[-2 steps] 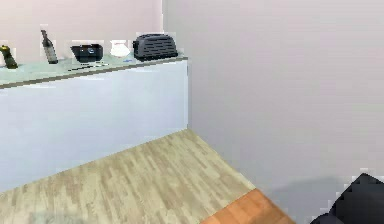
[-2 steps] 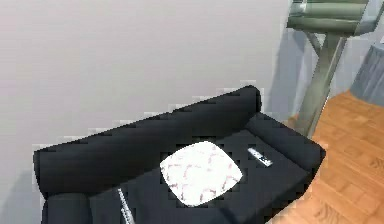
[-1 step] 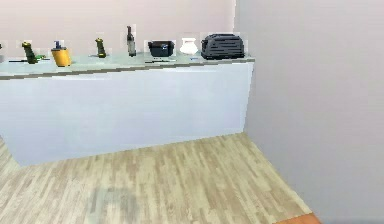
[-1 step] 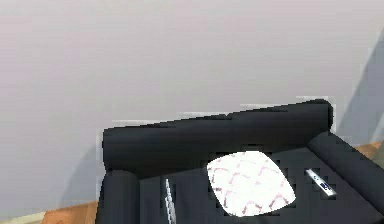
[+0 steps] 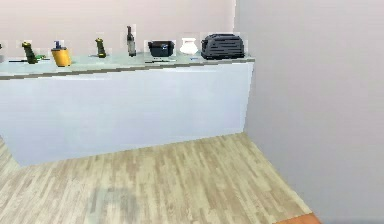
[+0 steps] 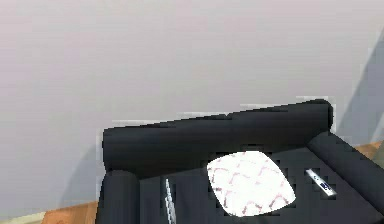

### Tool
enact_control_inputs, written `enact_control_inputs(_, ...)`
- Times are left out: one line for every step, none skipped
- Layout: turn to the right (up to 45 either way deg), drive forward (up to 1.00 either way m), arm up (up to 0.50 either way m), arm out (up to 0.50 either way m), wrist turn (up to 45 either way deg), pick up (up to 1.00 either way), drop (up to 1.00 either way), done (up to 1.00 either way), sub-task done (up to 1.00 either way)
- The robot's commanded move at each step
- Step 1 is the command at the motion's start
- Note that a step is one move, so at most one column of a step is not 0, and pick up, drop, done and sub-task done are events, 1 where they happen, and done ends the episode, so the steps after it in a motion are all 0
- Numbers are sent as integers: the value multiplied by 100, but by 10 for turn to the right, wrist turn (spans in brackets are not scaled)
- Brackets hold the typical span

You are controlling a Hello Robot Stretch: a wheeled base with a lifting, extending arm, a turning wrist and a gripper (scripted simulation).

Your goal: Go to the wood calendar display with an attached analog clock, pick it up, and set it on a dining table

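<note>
A long white counter [image 5: 130, 110] with a pale top stands across the forward view. On it sit several small items: a green bottle [image 5: 30, 52], a yellow and dark pot [image 5: 61, 54], a small green bottle [image 5: 100, 47], a tall dark bottle [image 5: 131, 41], a dark bowl-like thing [image 5: 160, 48], a white cup-shaped thing [image 5: 188, 46] and a black toaster-like box [image 5: 224, 46]. None of them has the shape of a wood calendar display with a clock.
Light wood floor [image 5: 170, 180] lies before the counter, and a grey wall [image 5: 315, 100] closes the forward view's right. In the arm side view a black sofa [image 6: 220, 140] stands against a pale wall, with a patterned white cushion [image 6: 250, 183] and a slim remote and a thin silvery thing on its seat.
</note>
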Motion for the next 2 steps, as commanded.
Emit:
enact_control_inputs(0,0,0,22,0,0,0,0,0)
enact_control_inputs(0,0,0,0,450,0,0,0,0)
